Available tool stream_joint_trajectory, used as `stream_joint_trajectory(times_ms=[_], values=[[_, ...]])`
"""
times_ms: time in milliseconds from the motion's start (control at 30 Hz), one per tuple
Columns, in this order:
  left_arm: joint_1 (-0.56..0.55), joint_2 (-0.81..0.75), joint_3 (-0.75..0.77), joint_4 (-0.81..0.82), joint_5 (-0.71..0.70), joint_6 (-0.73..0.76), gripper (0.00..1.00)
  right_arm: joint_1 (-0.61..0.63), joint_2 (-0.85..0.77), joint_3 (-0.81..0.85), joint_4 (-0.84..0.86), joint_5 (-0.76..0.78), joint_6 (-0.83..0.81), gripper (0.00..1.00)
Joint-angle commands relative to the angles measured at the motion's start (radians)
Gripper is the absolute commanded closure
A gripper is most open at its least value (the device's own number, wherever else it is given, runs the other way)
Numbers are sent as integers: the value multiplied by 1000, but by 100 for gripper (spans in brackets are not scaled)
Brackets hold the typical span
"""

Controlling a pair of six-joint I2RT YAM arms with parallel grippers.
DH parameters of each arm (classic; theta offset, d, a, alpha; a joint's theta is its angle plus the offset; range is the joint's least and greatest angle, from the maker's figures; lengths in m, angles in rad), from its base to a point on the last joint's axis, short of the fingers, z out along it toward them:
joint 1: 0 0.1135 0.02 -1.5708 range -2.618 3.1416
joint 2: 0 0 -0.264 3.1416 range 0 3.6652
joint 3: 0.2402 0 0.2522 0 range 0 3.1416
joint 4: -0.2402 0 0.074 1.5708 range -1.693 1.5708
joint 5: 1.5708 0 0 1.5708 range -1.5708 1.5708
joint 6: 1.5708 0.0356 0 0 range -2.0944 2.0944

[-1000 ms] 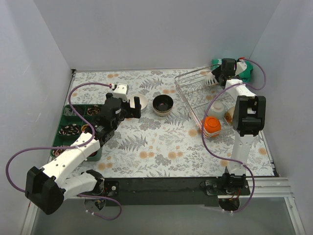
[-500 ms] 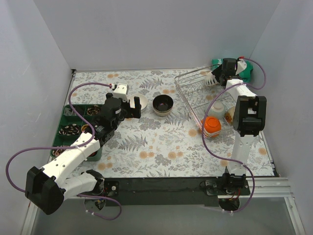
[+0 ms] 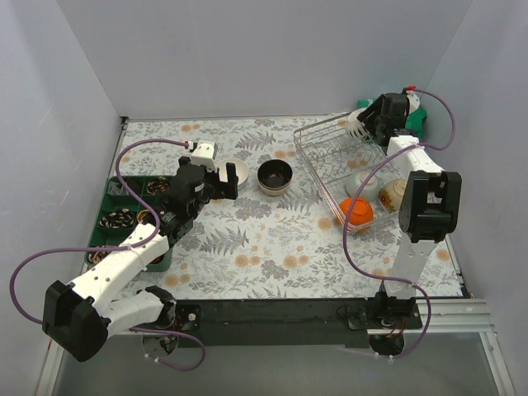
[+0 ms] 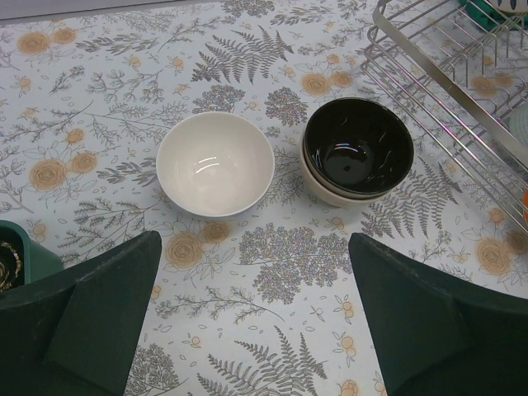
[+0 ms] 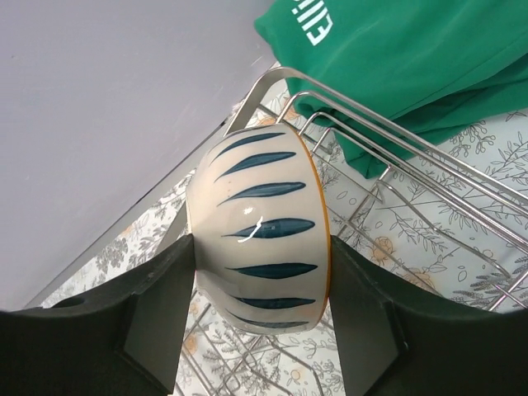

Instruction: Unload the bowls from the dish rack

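The wire dish rack (image 3: pixel 330 157) stands at the far right. My right gripper (image 3: pixel 373 122) is shut on a white bowl with blue stripes (image 3: pixel 357 124), (image 5: pixel 256 190), held on its side over the rack's far corner (image 5: pixel 396 177); its fingers (image 5: pixel 157 313) press both sides. An orange bowl (image 3: pixel 356 213), a white bowl (image 3: pixel 363 183) and a speckled tan bowl (image 3: pixel 394 194) lie in the rack. My left gripper (image 3: pixel 231 180), (image 4: pixel 264 330) is open and empty, just short of a cream bowl (image 4: pixel 214 163) and a dark brown bowl (image 4: pixel 359 148) stacked in another bowl on the table.
A green compartment tray (image 3: pixel 124 216) with small items sits at the left edge under the left arm. A green cloth (image 3: pixel 418 121), (image 5: pixel 412 66) lies behind the rack in the far right corner. The rack's edge shows in the left wrist view (image 4: pixel 445 78). Walls close in the table.
My right gripper has risen and moved back-right with the striped bowl. The right forearm swung right, uncovering the tan bowl. The orange bowl has not shifted. The left arm has not moved.
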Motion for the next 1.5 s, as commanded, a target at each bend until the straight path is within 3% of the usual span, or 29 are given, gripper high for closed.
stream_joint_trajectory(times_ms=[0,400,867,1167,1467], values=[[1,-27,7,-6,-7,1,2,6,-96,-24,106,-70,-63,99],[1,-29,8,-4,-9,0,2,31,-282,-205,155,-237,-249,99],[1,-29,8,-6,-9,-3,2,143,-526,-338,58,-263,-540,99],[-1,-24,10,-6,-9,-7,2,371,-684,-447,24,-183,-815,99],[-1,-17,11,-7,-6,-25,2,708,-854,-649,69,43,-1066,99]])
